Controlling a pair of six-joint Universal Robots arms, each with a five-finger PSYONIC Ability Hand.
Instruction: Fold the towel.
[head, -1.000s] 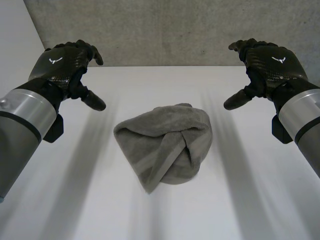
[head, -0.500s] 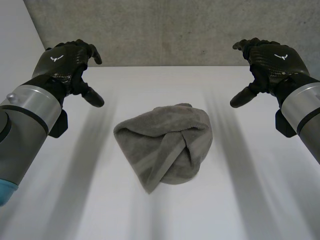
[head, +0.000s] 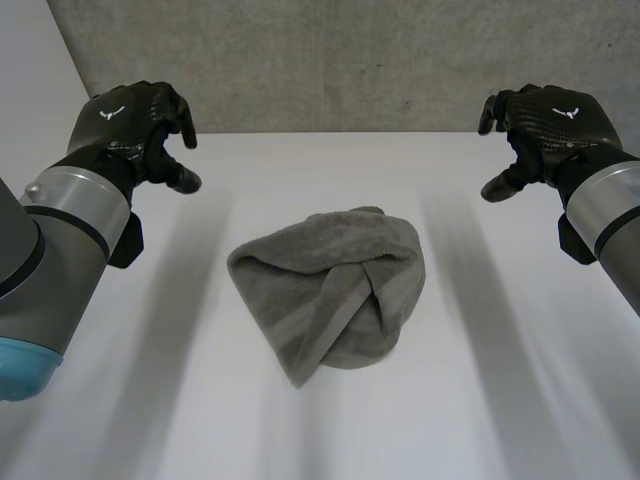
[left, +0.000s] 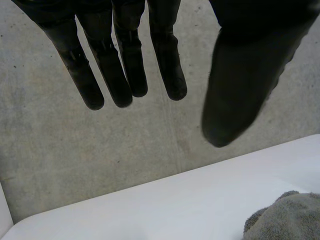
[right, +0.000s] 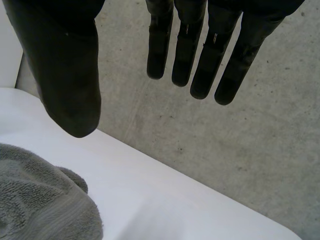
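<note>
At the middle of the desk (head: 500, 400), the towel (head: 330, 295) lies as a rumpled grey bundle, unmoved over the last second. The left robot hand (head: 130, 125) and right robot hand (head: 550, 125), fingers apart and empty, have stayed near the far corners, barely moving and partly closing. The back of each bears a small white emblem (head: 112, 113); no writing is legible.
</note>
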